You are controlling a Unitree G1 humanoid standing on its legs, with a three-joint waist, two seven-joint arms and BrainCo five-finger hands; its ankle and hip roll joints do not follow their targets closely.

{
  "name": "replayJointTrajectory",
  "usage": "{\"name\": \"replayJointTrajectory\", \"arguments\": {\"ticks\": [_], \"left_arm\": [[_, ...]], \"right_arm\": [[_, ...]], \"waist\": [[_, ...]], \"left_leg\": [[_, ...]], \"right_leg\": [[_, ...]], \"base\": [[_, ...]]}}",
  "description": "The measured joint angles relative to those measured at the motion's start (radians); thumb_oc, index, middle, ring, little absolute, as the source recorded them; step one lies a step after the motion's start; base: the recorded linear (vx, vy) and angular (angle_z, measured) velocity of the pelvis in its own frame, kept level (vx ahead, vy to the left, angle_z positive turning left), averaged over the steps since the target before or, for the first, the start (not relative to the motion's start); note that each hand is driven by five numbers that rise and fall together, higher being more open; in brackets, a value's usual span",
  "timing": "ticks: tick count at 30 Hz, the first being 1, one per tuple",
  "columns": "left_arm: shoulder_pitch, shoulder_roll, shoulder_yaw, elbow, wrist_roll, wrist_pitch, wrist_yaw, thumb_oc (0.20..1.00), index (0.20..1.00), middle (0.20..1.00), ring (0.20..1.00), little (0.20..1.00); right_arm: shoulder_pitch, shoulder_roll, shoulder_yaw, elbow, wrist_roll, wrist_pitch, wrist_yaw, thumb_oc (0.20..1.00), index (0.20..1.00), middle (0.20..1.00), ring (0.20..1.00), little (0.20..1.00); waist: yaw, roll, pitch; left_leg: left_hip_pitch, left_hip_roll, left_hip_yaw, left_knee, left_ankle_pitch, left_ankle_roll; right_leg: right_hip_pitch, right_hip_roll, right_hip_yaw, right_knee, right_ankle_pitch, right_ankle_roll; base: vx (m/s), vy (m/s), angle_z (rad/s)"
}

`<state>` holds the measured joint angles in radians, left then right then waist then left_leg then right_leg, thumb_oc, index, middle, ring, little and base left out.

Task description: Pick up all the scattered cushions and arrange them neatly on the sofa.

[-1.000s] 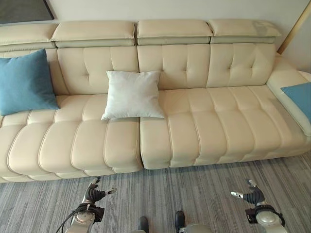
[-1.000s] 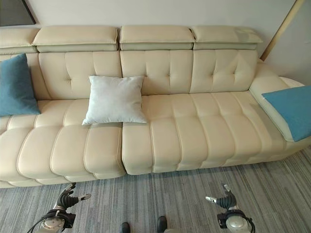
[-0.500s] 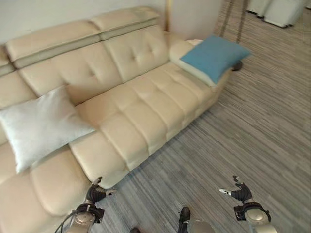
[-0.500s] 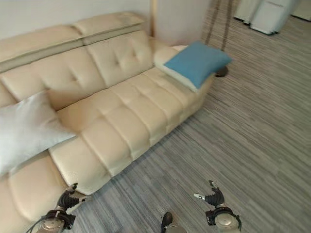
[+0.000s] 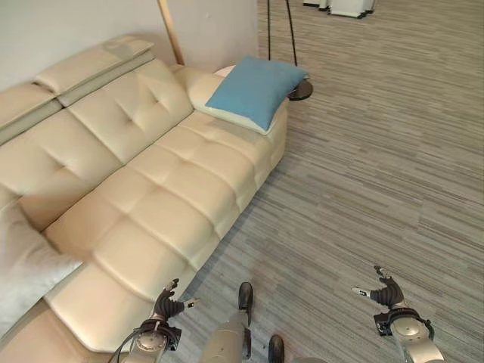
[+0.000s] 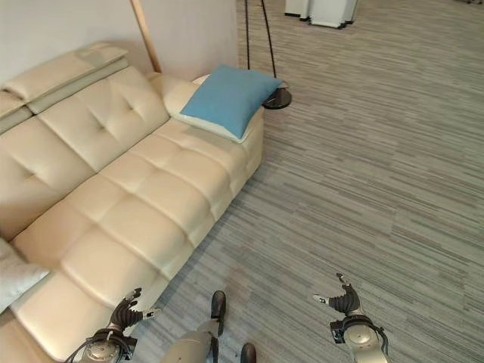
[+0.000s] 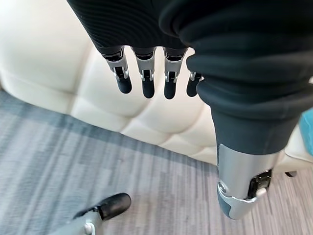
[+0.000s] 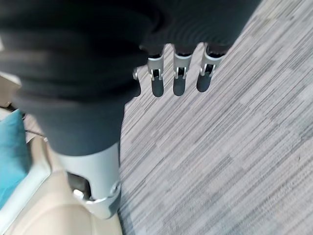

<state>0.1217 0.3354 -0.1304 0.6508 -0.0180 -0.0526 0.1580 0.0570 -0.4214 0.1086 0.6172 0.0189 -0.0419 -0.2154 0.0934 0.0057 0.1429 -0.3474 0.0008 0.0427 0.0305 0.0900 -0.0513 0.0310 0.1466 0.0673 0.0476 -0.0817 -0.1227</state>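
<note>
A blue cushion lies tilted on the far armrest of the cream sofa. A white cushion rests on the seat at the sofa's near left end, partly cut off. My left hand hangs low beside the sofa's front corner, fingers relaxed and holding nothing. My right hand hangs over the grey carpet, also open and holding nothing. In the left wrist view the fingers point at the sofa's tufted seat; in the right wrist view the fingers point at carpet.
A floor lamp with a dark round base stands just past the sofa's far armrest. A wooden pole leans at the wall behind the sofa. White furniture stands far back. Striped grey carpet stretches to the right.
The whole view has swung to the right: the sofa slid left, the white cushion moved to the left edge, the blue cushion nearer the middle. Both hands stay low and open.
</note>
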Motion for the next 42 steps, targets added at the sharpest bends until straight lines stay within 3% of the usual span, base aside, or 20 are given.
{"name": "replayJointTrajectory", "arguments": {"ticks": [3,4,5,6,8,9,11,15,21,23,25,26,28,30,32,33,35,39,41,42], "left_arm": [[0.026,0.010,0.015,0.006,0.001,0.000,0.000,1.000,1.000,1.000,1.000,1.000],[0.044,0.008,0.015,0.005,0.001,0.000,0.006,1.000,1.000,1.000,1.000,1.000],[0.044,0.020,0.016,0.006,0.001,0.001,0.006,1.000,1.000,1.000,1.000,1.000],[0.039,0.039,0.016,-0.006,0.001,0.000,0.009,1.000,1.000,1.000,1.000,1.000],[-0.003,0.040,0.010,-0.007,0.001,0.000,0.010,1.000,1.000,1.000,1.000,1.000],[-0.017,0.038,0.005,-0.005,0.001,0.000,0.010,1.000,1.000,1.000,1.000,1.000],[-0.090,0.029,-0.006,-0.002,0.001,-0.002,0.010,1.000,1.000,1.000,1.000,1.000],[-0.131,0.028,0.020,0.027,0.000,-0.010,0.022,1.000,1.000,1.000,1.000,1.000],[-0.080,0.024,-0.003,0.015,0.001,-0.001,0.020,1.000,1.000,1.000,1.000,1.000],[-0.078,0.008,-0.008,0.003,0.002,0.000,0.019,1.000,1.000,1.000,1.000,1.000],[-0.075,0.007,-0.024,-0.035,0.014,-0.003,0.004,1.000,1.000,1.000,1.000,1.000],[-0.057,0.000,-0.023,-0.077,0.032,-0.020,0.002,1.000,1.000,1.000,1.000,1.000],[-0.024,0.006,-0.024,-0.073,0.037,-0.024,-0.001,1.000,1.000,1.000,1.000,1.000],[-0.029,0.018,-0.021,-0.064,0.037,-0.022,-0.004,1.000,1.000,1.000,1.000,1.000],[-0.039,0.020,-0.019,-0.059,0.037,-0.022,-0.004,1.000,1.000,1.000,1.000,1.000],[-0.031,0.016,-0.020,-0.056,0.037,-0.022,-0.005,1.000,1.000,1.000,1.000,1.000],[-0.009,0.016,-0.021,-0.050,0.037,-0.022,-0.006,1.000,1.000,1.000,1.000,1.000],[-0.018,0.008,0.009,-0.038,0.037,-0.023,-0.003,1.000,1.000,1.000,1.000,1.000],[-0.025,0.011,0.029,-0.039,0.037,-0.020,0.003,1.000,1.000,1.000,1.000,1.000],[0.009,0.000,0.057,-0.038,0.037,-0.016,0.004,1.000,1.000,1.000,1.000,1.000]], "right_arm": [[0.041,0.006,-0.001,-0.015,-0.002,-0.004,0.002,1.000,1.000,1.000,1.000,1.000],[0.044,-0.002,0.007,-0.016,-0.003,-0.005,0.008,1.000,1.000,1.000,1.000,1.000],[0.043,0.007,0.015,-0.018,-0.003,-0.001,0.009,1.000,1.000,1.000,1.000,1.000],[0.047,0.016,0.032,-0.060,-0.004,-0.003,0.013,1.000,1.000,1.000,1.000,1.000],[0.041,0.017,0.028,-0.106,-0.004,-0.012,0.014,1.000,1.000,1.000,1.000,1.000],[0.034,0.017,0.028,-0.117,-0.004,-0.012,0.015,1.000,1.000,1.000,1.000,1.000],[0.008,0.022,0.032,-0.143,-0.003,-0.016,0.020,1.000,1.000,1.000,1.000,1.000],[-0.002,0.026,0.039,-0.152,0.001,-0.022,0.020,1.000,1.000,1.000,1.000,1.000],[0.051,0.029,-0.008,-0.151,0.000,-0.016,0.018,1.000,1.000,1.000,1.000,1.000],[0.032,0.016,-0.009,-0.137,0.000,-0.014,0.018,1.000,1.000,1.000,1.000,1.000],[0.027,0.023,-0.010,-0.134,0.000,-0.016,0.021,1.000,1.000,1.000,1.000,1.000],[0.023,0.005,-0.010,-0.139,0.000,-0.021,0.021,1.000,1.000,1.000,1.000,1.000],[-0.006,-0.007,-0.010,-0.156,0.000,-0.042,0.021,1.000,1.000,1.000,1.000,1.000],[-0.025,-0.010,-0.012,-0.162,0.001,-0.043,0.020,1.000,1.000,1.000,1.000,1.000],[-0.023,-0.004,-0.011,-0.152,0.001,-0.037,0.020,1.000,1.000,1.000,1.000,1.000],[-0.020,-0.001,-0.008,-0.152,0.001,-0.036,0.020,1.000,1.000,1.000,1.000,1.000],[-0.012,-0.002,0.001,-0.149,0.001,-0.037,0.019,1.000,1.000,1.000,1.000,1.000],[-0.004,-0.003,0.001,-0.077,0.001,-0.033,0.009,1.000,1.000,1.000,1.000,1.000],[0.018,0.004,-0.001,-0.071,0.001,-0.015,0.007,1.000,1.000,1.000,1.000,1.000],[0.042,0.004,0.000,-0.076,0.000,-0.014,0.008,1.000,1.000,1.000,1.000,1.000]], "waist": [[-0.008,-0.047,-0.037],[-0.009,-0.031,-0.041],[-0.015,-0.034,-0.044],[-0.017,-0.055,-0.055],[-0.046,-0.070,-0.052],[-0.055,-0.066,-0.044],[-0.082,-0.027,-0.008],[-0.090,-0.058,0.039],[-0.121,-0.078,0.036],[-0.115,-0.031,0.039],[-0.143,-0.031,0.038],[-0.116,-0.026,0.032],[-0.082,0.000,0.019],[-0.082,-0.022,0.025],[-0.073,-0.054,0.042],[-0.067,-0.071,0.051],[-0.054,-0.062,0.049],[-0.039,-0.032,0.034],[-0.034,-0.055,0.033],[-0.033,-0.043,0.016]], "left_leg": [[0.061,-0.051,-0.006,0.047,0.000,0.064],[0.132,-0.031,0.008,0.007,-0.002,0.094],[0.154,-0.021,0.049,-0.009,0.043,0.139],[0.184,-0.034,0.074,-0.034,0.021,0.160],[0.208,-0.062,0.074,-0.062,0.004,0.184],[0.214,-0.066,0.072,-0.068,-0.001,0.191],[0.261,-0.057,0.063,-0.080,-0.004,0.173],[0.343,-0.094,0.054,-0.037,-0.132,0.150],[0.497,-0.098,-0.051,-0.033,-0.268,0.075],[0.527,-0.045,-0.066,-0.025,-0.287,0.049],[0.444,-0.037,-0.049,0.269,-0.283,-0.001],[0.268,0.008,0.004,0.682,-0.170,-0.046],[0.171,0.065,0.021,0.836,-0.164,-0.044],[0.029,0.057,0.029,0.848,-0.204,0.003],[-0.031,0.020,0.040,0.692,-0.212,0.013],[-0.044,-0.007,0.060,0.470,-0.207,0.020],[-0.045,-0.022,0.073,0.220,-0.145,0.023],[-0.086,-0.034,0.087,-0.015,-0.081,0.010],[-0.077,-0.023,0.272,-0.001,-0.057,0.054],[0.007,-0.009,0.337,0.017,-0.064,0.120]], "right_leg": [[0.046,-0.029,0.042,0.032,-0.075,0.048],[0.019,-0.015,0.031,0.166,-0.125,0.137],[-0.049,-0.023,-0.020,0.337,-0.154,0.184],[-0.191,-0.075,-0.090,0.595,-0.180,0.228],[-0.309,-0.162,-0.145,0.707,-0.214,0.236],[-0.342,-0.180,-0.153,0.698,-0.219,0.233],[-0.413,-0.191,-0.166,0.450,-0.192,0.200],[-0.510,-0.212,-0.239,0.087,0.039,0.241],[-0.447,-0.247,-0.264,-0.049,0.151,0.227],[-0.440,-0.217,-0.282,0.009,0.197,0.214],[-0.380,-0.216,-0.289,0.061,0.232,0.106],[-0.318,-0.192,-0.278,0.063,0.191,0.027],[-0.284,-0.143,-0.256,0.061,0.172,0.004],[-0.245,-0.132,-0.231,0.045,0.098,-0.019],[-0.177,-0.131,-0.208,-0.001,0.098,0.010],[-0.101,-0.127,-0.192,-0.059,0.092,0.027],[-0.023,-0.098,-0.184,-0.088,0.090,0.051],[0.089,-0.045,-0.173,-0.129,0.001,0.085],[0.154,-0.053,-0.175,-0.129,-0.050,0.143],[0.228,-0.036,-0.172,-0.105,-0.063,0.164]], "base": [[0.38,0.119,-0.55],[0.24,0.073,-0.64],[0.24,0.088,-0.83],[0.26,0.106,-0.50],[0.28,0.089,-0.21],[0.19,0.036,0.05],[0.35,0.005,0.16],[0.46,-0.055,0.10],[0.53,-0.148,0.48],[0.42,-0.246,0.46],[0.34,-0.275,0.86],[0.36,-0.263,0.06],[0.38,-0.197,-0.61],[0.40,-0.075,-0.18],[0.43,0.000,-0.22],[0.44,0.027,-0.58],[0.44,0.029,-0.70],[0.44,0.054,-0.31],[0.56,0.129,-0.07],[0.59,0.173,-0.05]]}}
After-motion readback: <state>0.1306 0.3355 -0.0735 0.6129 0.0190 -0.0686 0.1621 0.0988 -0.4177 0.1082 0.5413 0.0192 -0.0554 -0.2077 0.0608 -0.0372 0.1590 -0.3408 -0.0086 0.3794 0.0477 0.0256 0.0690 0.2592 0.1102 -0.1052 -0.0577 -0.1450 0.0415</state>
